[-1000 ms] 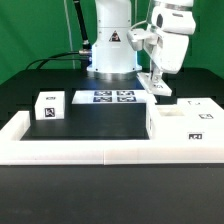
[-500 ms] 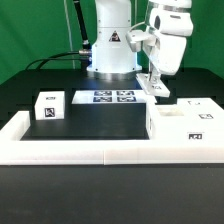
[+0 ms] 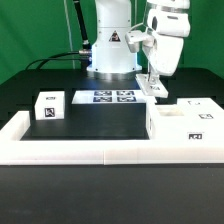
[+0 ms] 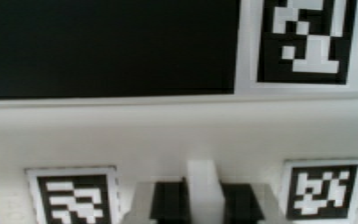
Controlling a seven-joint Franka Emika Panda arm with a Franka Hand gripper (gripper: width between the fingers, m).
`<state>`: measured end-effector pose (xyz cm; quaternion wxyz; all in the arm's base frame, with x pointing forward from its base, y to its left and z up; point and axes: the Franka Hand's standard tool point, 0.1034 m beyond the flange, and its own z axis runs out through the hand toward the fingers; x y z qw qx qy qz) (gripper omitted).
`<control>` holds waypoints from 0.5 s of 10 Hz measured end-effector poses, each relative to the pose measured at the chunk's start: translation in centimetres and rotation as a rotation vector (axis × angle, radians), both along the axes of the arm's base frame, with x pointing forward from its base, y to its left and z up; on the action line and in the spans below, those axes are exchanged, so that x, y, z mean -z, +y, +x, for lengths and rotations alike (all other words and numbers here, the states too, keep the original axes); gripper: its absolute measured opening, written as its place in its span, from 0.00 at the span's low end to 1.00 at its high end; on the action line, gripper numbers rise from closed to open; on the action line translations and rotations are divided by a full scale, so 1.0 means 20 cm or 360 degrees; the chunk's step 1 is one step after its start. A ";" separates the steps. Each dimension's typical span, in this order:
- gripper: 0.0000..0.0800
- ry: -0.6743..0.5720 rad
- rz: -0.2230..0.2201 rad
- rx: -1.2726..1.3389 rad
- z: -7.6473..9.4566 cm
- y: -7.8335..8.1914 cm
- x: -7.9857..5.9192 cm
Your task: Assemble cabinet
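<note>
Since a second ago the gripper (image 3: pixel 153 86) and its white hand have shifted slightly toward the exterior view's left. The parts on the table (image 3: pixel 100 118) lie as they did.

Labels: the robot base (image 3: pixel 112 55) carries a black triangular warning sign (image 3: pixel 115 40); no words on it can be read. All other markings are square black-and-white tags without letters. There are four on the marker board (image 3: pixel 112 97), one on the near face of the small block (image 3: pixel 50 107), and a few on the large box piece (image 3: pixel 185 122).

Position of the cabinet parts: the small block stands at the exterior view's left, inside the low rim wall (image 3: pixel 70 150), well apart from the gripper. The large box piece sits at the right against that wall, near the gripper but not touching it. The gripper hangs low, just beside the right end of the marker board.

The wrist view shows what the exterior view does not. A white panel (image 4: pixel 158 130) lies directly under the gripper (image 4: pixel 197 195), with one tag on either side of the dark fingers (image 4: pixel 165 200). Beyond the panel is black table and one marker-board tag. The jaws stand narrow, with a thin white strip between them; whether they clamp it cannot be told. The small block and the large box piece appear only in the exterior view.
</note>
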<state>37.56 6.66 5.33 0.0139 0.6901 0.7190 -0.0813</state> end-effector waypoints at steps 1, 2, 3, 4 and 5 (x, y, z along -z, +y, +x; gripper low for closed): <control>0.09 0.0000 0.0001 -0.0001 0.00 0.00 0.00; 0.09 -0.0027 0.0015 -0.0011 0.01 0.01 0.00; 0.09 -0.0104 0.0049 -0.0007 0.04 0.04 -0.01; 0.09 -0.0191 0.0091 -0.0019 0.06 0.08 -0.02; 0.09 -0.0199 0.0089 -0.0016 0.08 0.07 -0.03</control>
